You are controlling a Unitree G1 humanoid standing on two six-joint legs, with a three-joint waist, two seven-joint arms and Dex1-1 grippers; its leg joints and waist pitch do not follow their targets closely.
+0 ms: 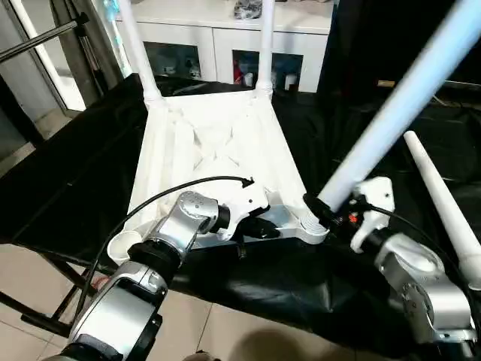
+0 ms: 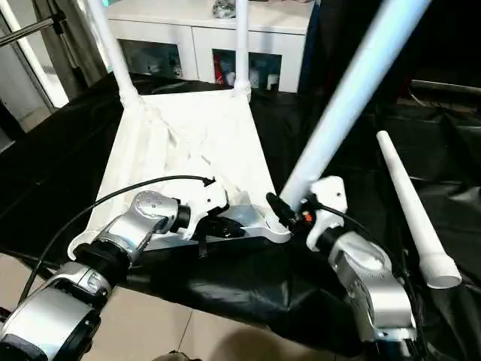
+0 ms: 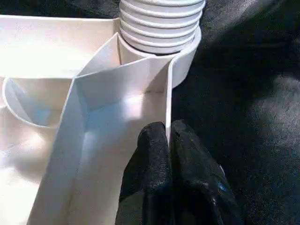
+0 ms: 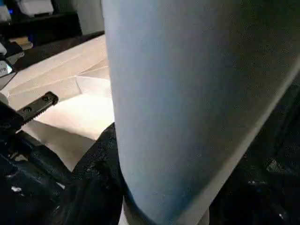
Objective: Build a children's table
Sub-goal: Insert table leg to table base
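The white table top (image 1: 218,143) lies upside down on black cloth, ribbed underside up. Two white legs (image 1: 264,45) stand in its far corner sockets. A third leg (image 1: 398,105) leans up to the right from the near right socket (image 1: 312,224), its ribbed end (image 3: 161,21) seated there. My right gripper (image 1: 322,204) is shut on this leg just above the socket. My left gripper (image 3: 168,129) is shut on the top's thin near rim beside that socket. The fourth leg (image 2: 409,207) lies loose on the cloth at the right. The near left socket (image 1: 124,244) holds nothing.
A white glass-door cabinet (image 1: 225,34) stands behind the work surface. The black cloth (image 1: 68,188) hangs over the front edge above a tiled floor (image 1: 22,263). A metal stand bar (image 1: 37,41) crosses the far left.
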